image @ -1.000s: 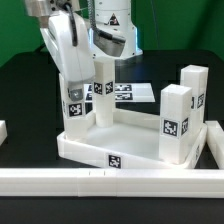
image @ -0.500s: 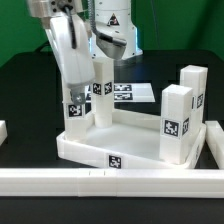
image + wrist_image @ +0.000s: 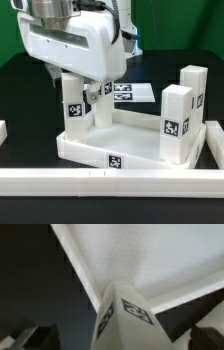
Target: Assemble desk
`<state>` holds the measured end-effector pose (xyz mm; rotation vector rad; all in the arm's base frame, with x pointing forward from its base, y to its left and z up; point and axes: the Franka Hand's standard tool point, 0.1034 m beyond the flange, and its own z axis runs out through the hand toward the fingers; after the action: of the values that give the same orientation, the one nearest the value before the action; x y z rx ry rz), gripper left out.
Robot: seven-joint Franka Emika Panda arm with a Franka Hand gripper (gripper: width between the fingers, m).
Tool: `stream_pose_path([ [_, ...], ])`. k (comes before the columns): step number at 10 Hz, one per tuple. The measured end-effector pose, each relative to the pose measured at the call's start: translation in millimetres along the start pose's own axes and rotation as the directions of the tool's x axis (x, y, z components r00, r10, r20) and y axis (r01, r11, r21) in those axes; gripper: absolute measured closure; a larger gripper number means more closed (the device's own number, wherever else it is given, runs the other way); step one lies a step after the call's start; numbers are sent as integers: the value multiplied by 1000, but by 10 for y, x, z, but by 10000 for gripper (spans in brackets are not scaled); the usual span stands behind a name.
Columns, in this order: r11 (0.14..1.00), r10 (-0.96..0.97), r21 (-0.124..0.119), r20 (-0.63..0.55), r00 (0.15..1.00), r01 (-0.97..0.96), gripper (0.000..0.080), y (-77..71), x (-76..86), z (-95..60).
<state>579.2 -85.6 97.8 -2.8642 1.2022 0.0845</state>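
I see the tabletop (image 3: 120, 140) upside down on the black surface (image 3: 25, 90), near the front border rail (image 3: 100, 182). Legs stand in its corner sockets; the near one on the exterior view's left (image 3: 75, 100) sits right under the gripper (image 3: 80, 75). Wrist view looks down that leg (image 3: 122, 314). Jaws partly hidden by arm body, but open. Risk, IMO: leg only partly seated; lifting off w/ any side drag could tilt or unseat it, or shift the tabletop.
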Motion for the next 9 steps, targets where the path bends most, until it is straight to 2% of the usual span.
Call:
stream_pose_path([
  [1, 994, -104, -12, -7, 995, 104, 150, 8, 8, -1],
  [3, 932, -361, -54, -31, 932, 360, 150, 3, 29, 3],
  [6, 800, -600, -65, -32, 800, 597, 150, 6, 61, -4],
  [9, 676, -736, -77, -22, 677, 733, 150, -3, 70, -41],
])
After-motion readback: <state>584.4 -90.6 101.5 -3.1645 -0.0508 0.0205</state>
